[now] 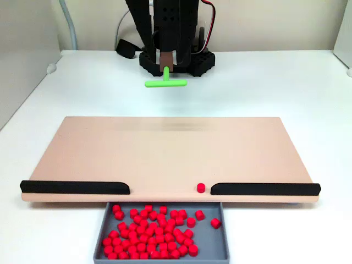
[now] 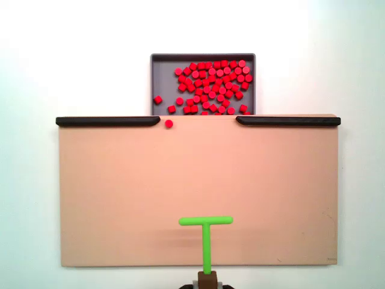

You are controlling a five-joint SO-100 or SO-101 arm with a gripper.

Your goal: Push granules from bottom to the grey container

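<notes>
Many red granules [image 1: 148, 234] lie piled in the grey container [image 1: 213, 248], which sits against the tan board's [image 1: 165, 151] edge farthest from the arm. A single granule [image 1: 201, 188] rests on the board in the gap between the two black strips, close to one strip's end. From above, that granule [image 2: 169, 123] sits just short of the container [image 2: 162, 75], and the heap of granules [image 2: 213, 84] fills the container's right part. My gripper [image 1: 166, 66] is shut on the stem of a green T-shaped pusher [image 1: 165, 83]. In the view from above, the gripper [image 2: 207, 278] holds the pusher [image 2: 206, 232] over the board's arm-side edge.
Black strips [image 1: 74, 187] [image 1: 264, 189] line the board's container-side edge, leaving a gap in front of the container. The arm's black base [image 1: 176, 60] stands behind the board. White table surrounds the board, and a grey wall panel [image 1: 22, 71] stands at the left.
</notes>
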